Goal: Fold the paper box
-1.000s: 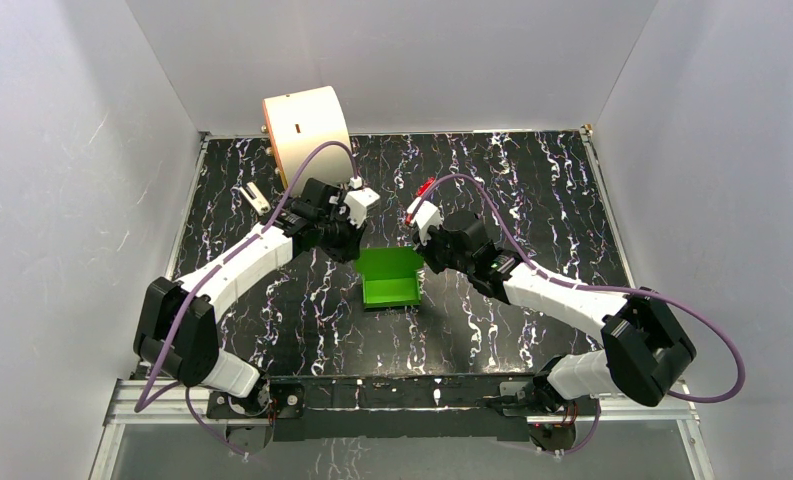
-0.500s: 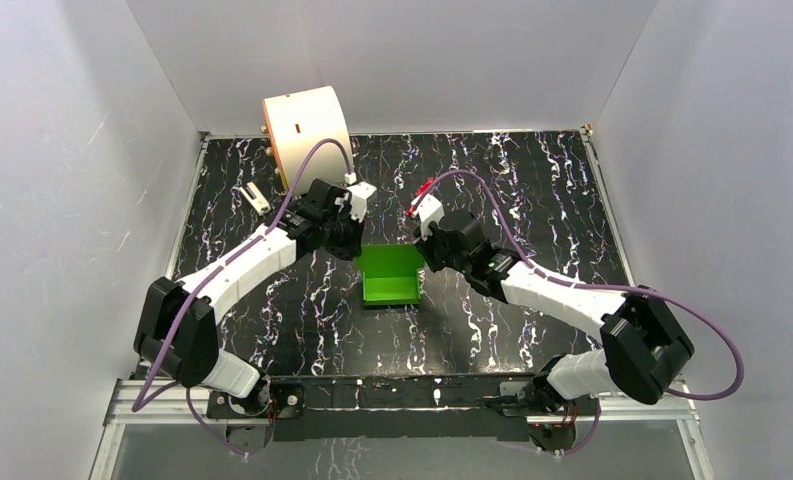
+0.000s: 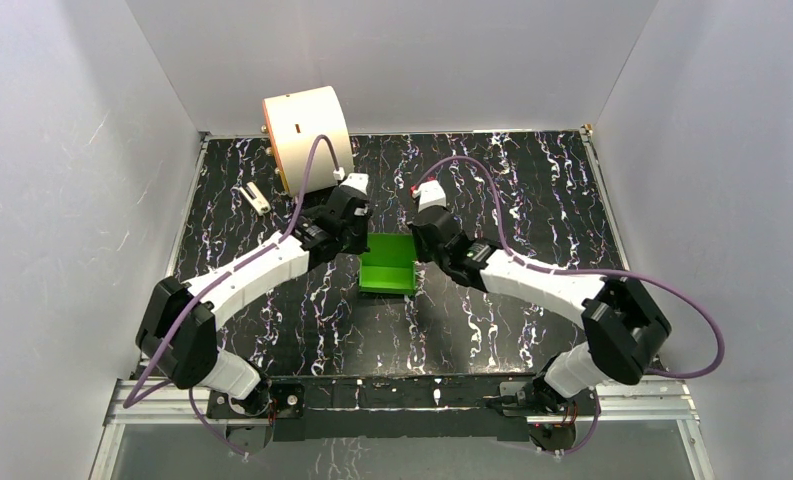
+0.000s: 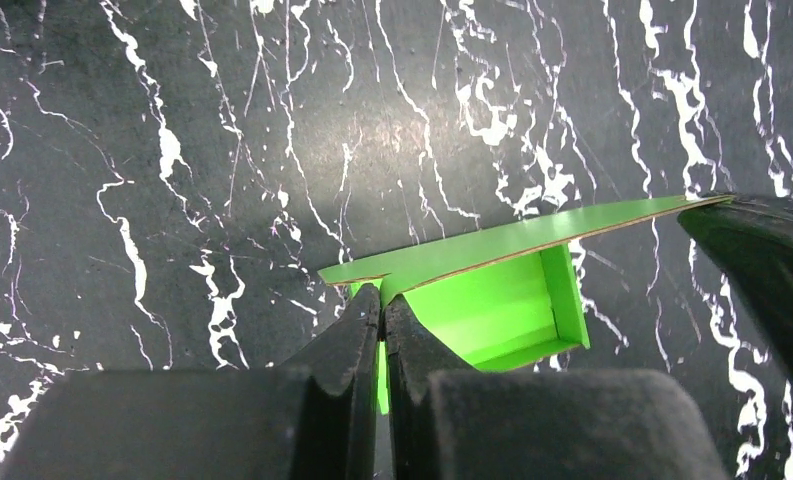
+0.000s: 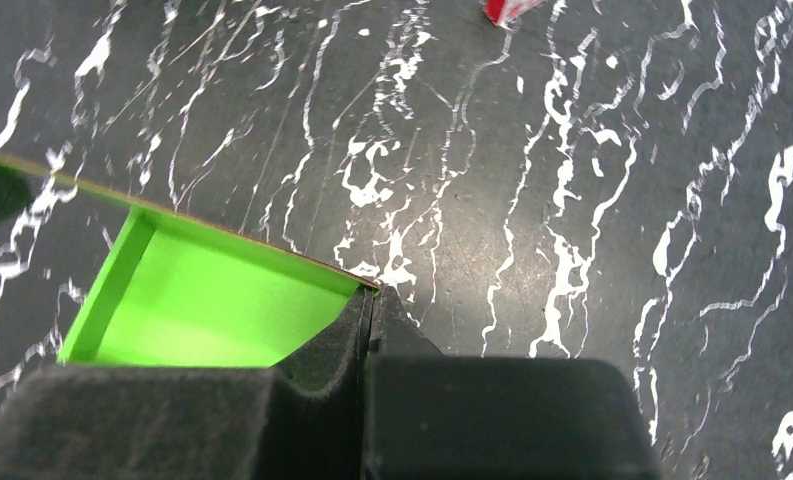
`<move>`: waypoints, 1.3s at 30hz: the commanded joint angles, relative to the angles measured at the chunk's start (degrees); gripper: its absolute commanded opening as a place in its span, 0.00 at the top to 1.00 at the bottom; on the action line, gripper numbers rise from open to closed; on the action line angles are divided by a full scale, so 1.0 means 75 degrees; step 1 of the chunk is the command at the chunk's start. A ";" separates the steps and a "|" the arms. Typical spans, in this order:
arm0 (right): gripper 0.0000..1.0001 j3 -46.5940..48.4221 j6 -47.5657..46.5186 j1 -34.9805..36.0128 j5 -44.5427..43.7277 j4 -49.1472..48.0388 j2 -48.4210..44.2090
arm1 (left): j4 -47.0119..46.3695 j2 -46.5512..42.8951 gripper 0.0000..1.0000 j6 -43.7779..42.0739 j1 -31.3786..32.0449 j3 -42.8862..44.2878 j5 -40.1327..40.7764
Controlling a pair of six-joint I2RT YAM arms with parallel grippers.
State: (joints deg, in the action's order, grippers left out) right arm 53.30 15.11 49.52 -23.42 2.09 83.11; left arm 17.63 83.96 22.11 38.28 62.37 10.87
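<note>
Two pairs of jaws, left and right, are pinching opposite ends of the raised flap of the paper box (image 3: 388,265), probably bracing it on the counter (image 3: 532,185) for folding.

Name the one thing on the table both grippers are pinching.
The bright green paper box, mid-table: the left gripper and right gripper each pinch an end of the raised flap. The cream cylinder and red block sit farther back, untouched.

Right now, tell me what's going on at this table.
Two robot arms are folding a green paper box in the middle of the table. The left gripper is pinched shut on the left end of the box's raised flap, the right gripper on the right end. The box is open, with one flap raised between the grippers.
</note>
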 commanded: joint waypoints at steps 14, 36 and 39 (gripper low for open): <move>1.00 0.1817 0.4278 0.0417 -0.3508 0.2741 0.1258 | -0.1700 -0.0527 1.00 0.2226 0.1156 -0.0882 0.2558; 0.85 0.0960 0.2788 0.0535 -0.3101 0.1356 0.0528 | -0.1790 -0.0867 0.93 0.2121 0.1378 -0.1376 0.3178; 0.71 0.0405 0.1738 0.0529 -0.2543 0.0387 0.0101 | -0.1744 -0.0991 0.86 0.1773 0.1345 -0.1431 0.2964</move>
State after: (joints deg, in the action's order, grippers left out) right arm 60.42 39.55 53.63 -46.22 14.94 89.08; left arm 3.53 81.03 39.00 48.49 52.62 31.11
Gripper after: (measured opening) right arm 0.229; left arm 0.100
